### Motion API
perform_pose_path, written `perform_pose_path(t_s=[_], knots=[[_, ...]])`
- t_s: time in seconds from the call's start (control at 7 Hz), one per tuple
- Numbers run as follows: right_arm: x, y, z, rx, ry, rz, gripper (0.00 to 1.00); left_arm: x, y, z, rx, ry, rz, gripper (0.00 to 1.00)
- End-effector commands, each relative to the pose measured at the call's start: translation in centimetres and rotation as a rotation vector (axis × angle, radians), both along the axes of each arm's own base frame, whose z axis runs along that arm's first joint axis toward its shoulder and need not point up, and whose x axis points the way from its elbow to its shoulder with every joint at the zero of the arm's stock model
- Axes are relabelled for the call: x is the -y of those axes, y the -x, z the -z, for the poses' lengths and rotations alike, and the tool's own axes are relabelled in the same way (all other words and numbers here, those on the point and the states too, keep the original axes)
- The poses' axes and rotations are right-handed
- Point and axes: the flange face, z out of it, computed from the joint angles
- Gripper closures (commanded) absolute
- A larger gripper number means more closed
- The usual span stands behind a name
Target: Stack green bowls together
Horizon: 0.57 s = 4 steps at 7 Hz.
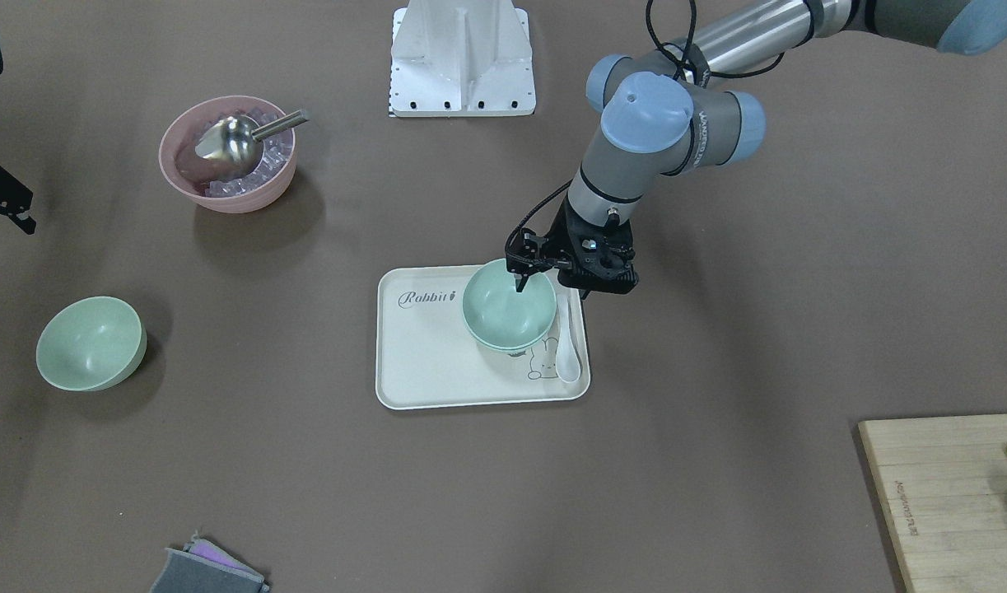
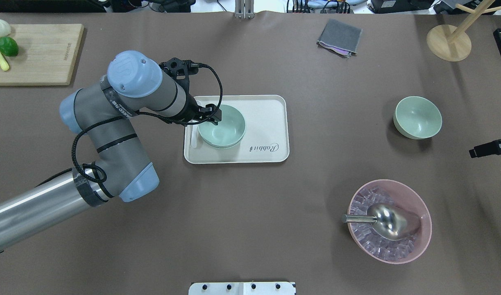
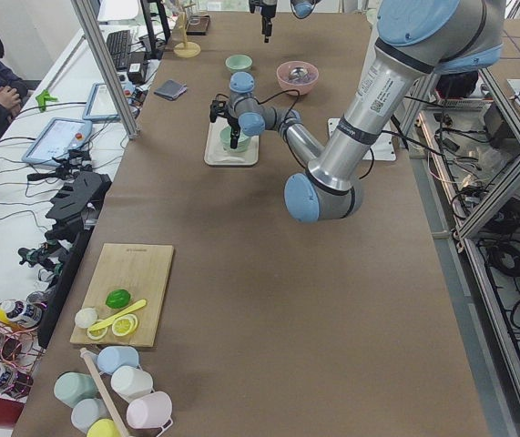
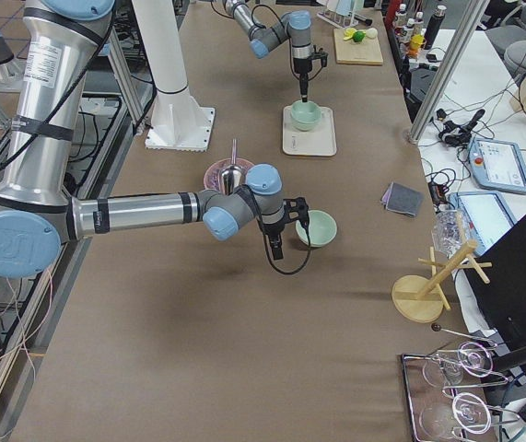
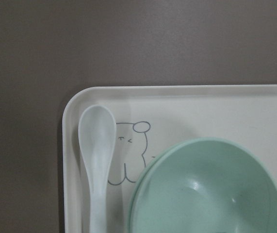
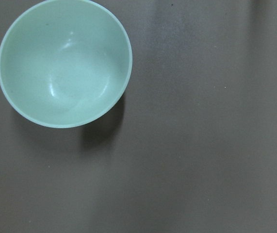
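We see two smooth, matte mint bowls (image 1: 507,311) nested on the cream tray (image 1: 437,366) — a third bowl (image 1: 91,343) sits alone on the brown table (image 1: 717,412). The left gripper (image 1: 520,282) hangs at the stack's rim, jaws opening. The right gripper (image 2: 476,153) is cut off at the edge, so we cannot tell how its jaws stand.

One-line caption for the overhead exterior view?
Left gripper at the rim of two nested green bowls on a tray; third green bowl stands apart.
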Motion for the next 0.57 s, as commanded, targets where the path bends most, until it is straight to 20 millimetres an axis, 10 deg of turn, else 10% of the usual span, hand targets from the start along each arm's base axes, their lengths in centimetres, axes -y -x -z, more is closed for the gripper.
perform_pose_path(t_s=[0.0,0.43], knots=[[1.1,0.5,-0.9,-0.01,0.013,-0.006,0.0,-0.9,7.4,-0.9,0.074,-0.049,-0.074,0.03],[8.6,4.6,-1.7,-0.009,0.023,-0.006,0.0,0.5,23.0,-11.4,0.142,-0.169,-0.225,0.03]])
